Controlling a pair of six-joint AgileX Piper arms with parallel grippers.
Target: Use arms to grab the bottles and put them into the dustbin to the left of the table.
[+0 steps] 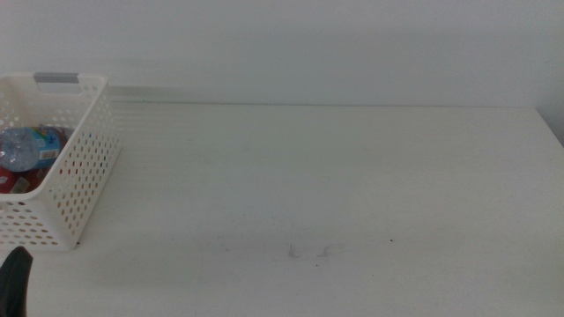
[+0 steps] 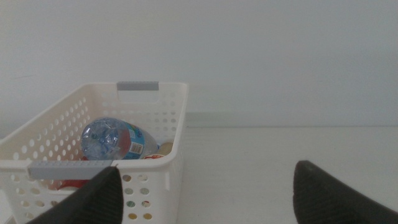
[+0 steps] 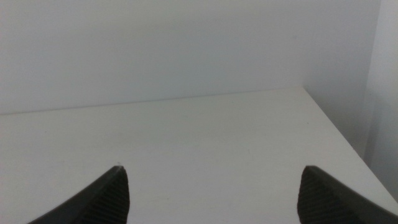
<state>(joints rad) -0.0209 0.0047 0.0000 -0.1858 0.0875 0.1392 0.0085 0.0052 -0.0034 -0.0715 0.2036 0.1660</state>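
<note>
The white table fills most of the middle view, bare but for faint scuff marks near its front; at its left end sits the white perforated dustbin, a grey handle strip on its far rim; inside it lies the clear water bottle on its side, with something red beside it, too hidden to name; the left gripper hangs just in front of the dustbin, jaws spread wide and holding nothing; the right gripper hovers over the bare table, likewise released and empty.
</note>
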